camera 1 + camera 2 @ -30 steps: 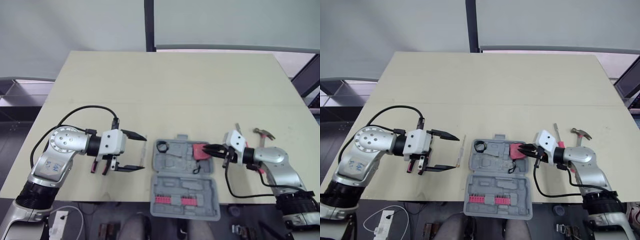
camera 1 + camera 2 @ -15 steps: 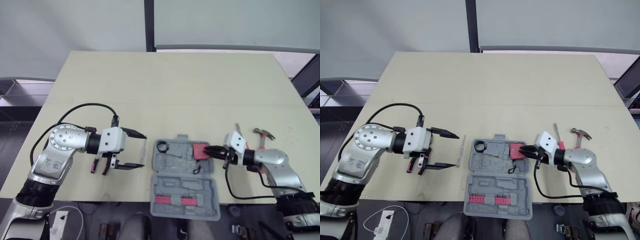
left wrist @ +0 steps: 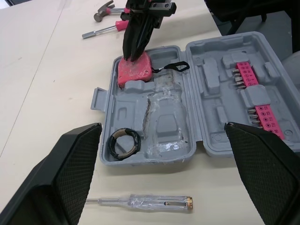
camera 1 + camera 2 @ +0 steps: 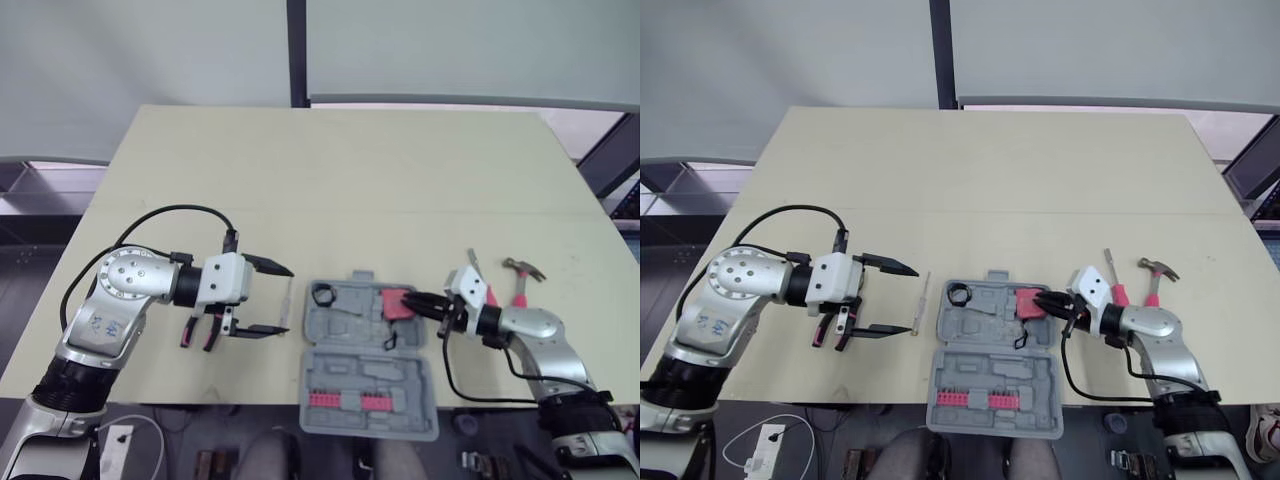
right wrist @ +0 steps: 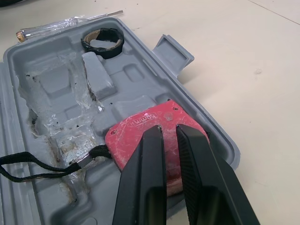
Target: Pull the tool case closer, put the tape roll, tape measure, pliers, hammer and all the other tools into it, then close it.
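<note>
My right hand (image 5: pixel 166 131) is closed to a sliver, its tips resting on top of the red tape measure (image 5: pixel 136 129). The tape measure sits in an end pocket of the open tool case (image 4: pixel 985 322), near the counter's (image 4: pixel 990 180) front edge. The tape roll (image 4: pixel 960 294) lies at the other end of that half. My left hand (image 4: pixel 913 299) hangs wide open beside a clear screwdriver (image 3: pixel 145 202). The hammer (image 4: pixel 1155 272) lies right of the case.

Tool case (image 3: pixel 211 117) matt moulded plastic; tape measure (image 3: pixel 134 70) smooth plastic; screwdriver (image 3: pixel 150 202) clear plastic; table (image 4: pixel 340 170) matt.
</note>
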Tool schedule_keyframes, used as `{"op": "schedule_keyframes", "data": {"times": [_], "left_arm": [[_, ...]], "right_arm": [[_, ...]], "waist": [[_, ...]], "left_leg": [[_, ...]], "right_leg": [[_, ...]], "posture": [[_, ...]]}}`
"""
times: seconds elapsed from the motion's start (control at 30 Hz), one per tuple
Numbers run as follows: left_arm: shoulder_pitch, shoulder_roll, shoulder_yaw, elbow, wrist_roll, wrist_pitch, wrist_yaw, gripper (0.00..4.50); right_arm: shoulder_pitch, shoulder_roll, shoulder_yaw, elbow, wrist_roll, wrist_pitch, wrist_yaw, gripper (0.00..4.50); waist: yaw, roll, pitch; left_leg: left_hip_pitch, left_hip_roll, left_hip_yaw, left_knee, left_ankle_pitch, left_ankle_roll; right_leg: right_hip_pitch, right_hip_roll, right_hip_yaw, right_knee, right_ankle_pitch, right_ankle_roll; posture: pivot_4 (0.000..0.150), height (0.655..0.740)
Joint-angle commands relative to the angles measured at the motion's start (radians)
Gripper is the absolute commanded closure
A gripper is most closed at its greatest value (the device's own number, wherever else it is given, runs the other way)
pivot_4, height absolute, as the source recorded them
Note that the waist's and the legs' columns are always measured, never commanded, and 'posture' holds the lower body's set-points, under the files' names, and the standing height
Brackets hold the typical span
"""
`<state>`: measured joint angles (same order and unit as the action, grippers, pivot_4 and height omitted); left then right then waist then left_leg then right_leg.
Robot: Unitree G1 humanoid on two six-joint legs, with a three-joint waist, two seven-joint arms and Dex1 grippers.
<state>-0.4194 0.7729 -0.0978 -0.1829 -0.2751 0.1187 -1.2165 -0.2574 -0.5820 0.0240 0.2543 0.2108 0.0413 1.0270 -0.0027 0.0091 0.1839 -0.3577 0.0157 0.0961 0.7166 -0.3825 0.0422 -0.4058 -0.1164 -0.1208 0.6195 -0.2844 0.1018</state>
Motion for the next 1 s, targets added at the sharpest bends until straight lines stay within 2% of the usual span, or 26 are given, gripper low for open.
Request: {"op": "schedule_keyframes", "data": {"times": [0.03,0.3,0.53,0.6,0.67,0.73,0.83,0.97,1.0], "left_arm": [[-0.012,0.006,0.010,-0.012,-0.008,-0.011,-0.004,0.00],[-0.016,0.005,0.011,-0.009,-0.008,-0.012,-0.003,0.00],[-0.024,0.003,0.011,0.002,-0.006,-0.015,-0.003,0.00],[-0.025,0.002,0.011,0.004,-0.006,-0.016,-0.002,0.00],[-0.022,0.000,0.015,0.002,-0.012,-0.010,0.002,0.00],[-0.008,-0.004,0.025,-0.010,-0.026,0.010,0.013,0.00],[0.062,-0.014,0.065,-0.039,-0.067,0.070,0.057,0.00],[0.227,-0.036,0.219,-0.156,-0.293,0.343,0.171,0.00],[0.271,-0.032,0.253,-0.173,-0.310,0.363,0.188,0.00]], "right_arm": [[0.051,-0.009,0.066,0.040,-0.078,-0.002,-0.012,3.95],[0.035,0.000,0.094,0.083,-0.143,-0.028,-0.077,3.95],[0.026,0.005,0.091,0.077,-0.084,0.150,-0.066,3.95],[0.029,0.007,0.087,0.072,-0.072,0.159,-0.065,3.95],[0.034,0.032,0.052,0.055,-0.047,0.072,-0.087,3.95],[0.035,0.046,0.011,-0.004,-0.006,0.057,-0.099,3.95],[0.052,-0.003,-0.032,-0.174,0.031,0.099,-0.085,3.95],[0.108,-0.141,-0.139,-0.366,0.105,0.210,-0.054,3.95],[0.122,-0.176,-0.173,-0.389,0.128,0.240,-0.045,3.45]], "waist": [[0.000,-0.002,-0.001],[-0.001,-0.008,-0.005],[-0.001,-0.010,-0.006],[0.000,-0.011,-0.008],[0.000,-0.012,-0.008],[-0.001,-0.011,-0.008],[-0.002,-0.006,-0.005],[-0.001,0.003,0.001],[-0.001,0.004,0.002]], "left_leg": [[0.000,0.000,0.000,0.000,0.000,0.000],[0.005,0.001,0.000,-0.001,-0.001,-0.001],[0.006,0.002,-0.001,-0.001,-0.001,-0.002],[0.007,0.002,-0.003,-0.001,-0.001,-0.002],[0.007,0.002,-0.004,-0.001,-0.002,-0.003],[0.006,0.003,-0.004,-0.001,-0.002,-0.003],[0.005,0.003,-0.004,-0.002,-0.002,-0.003],[0.003,0.003,-0.003,-0.002,-0.002,-0.003],[0.002,0.004,-0.003,-0.002,-0.002,-0.003]], "right_leg": [[0.000,0.000,0.002,0.000,0.000,0.000],[0.005,0.000,0.004,-0.001,-0.001,-0.001],[0.007,0.000,0.004,-0.001,-0.001,-0.002],[0.009,-0.001,0.004,-0.002,-0.001,-0.002],[0.010,-0.002,0.004,-0.004,-0.001,-0.002],[0.010,-0.003,0.004,-0.005,-0.001,-0.002],[0.009,-0.003,0.004,-0.006,-0.001,-0.002],[0.006,-0.004,0.005,-0.006,-0.001,-0.002],[0.004,-0.004,0.005,-0.006,-0.001,-0.002]], "posture": [[0.150,0.7400],[0.150,0.7400],[0.150,0.7400],[0.150,0.7400],[0.150,0.7400],[0.150,0.7400],[0.150,0.7400],[0.150,0.7400],[0.150,0.7400]]}}
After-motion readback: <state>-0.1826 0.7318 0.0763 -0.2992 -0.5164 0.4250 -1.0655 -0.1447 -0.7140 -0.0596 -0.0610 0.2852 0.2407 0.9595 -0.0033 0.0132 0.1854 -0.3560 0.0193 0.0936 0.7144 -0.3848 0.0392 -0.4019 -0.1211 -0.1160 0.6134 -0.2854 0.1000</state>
